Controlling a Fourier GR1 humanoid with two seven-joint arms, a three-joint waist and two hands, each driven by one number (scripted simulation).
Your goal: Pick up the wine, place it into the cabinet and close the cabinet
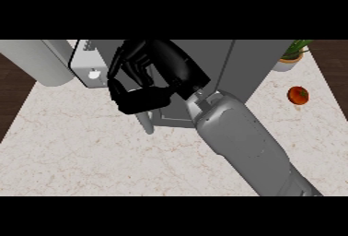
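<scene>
Grey right forearm [238, 138] rises from the lower edge to the black right hand [146, 76], whose fingers are curled before the grey box-shaped cabinet [234, 64] on the pale marble counter [75, 147]; whether they clasp anything cannot be told. No wine bottle can be made out. White toaster stands beside the hand, left. Grey cylindrical container stands at upper left. Red tomato [298, 95] and potted green plant [292, 55] sit at right.
</scene>
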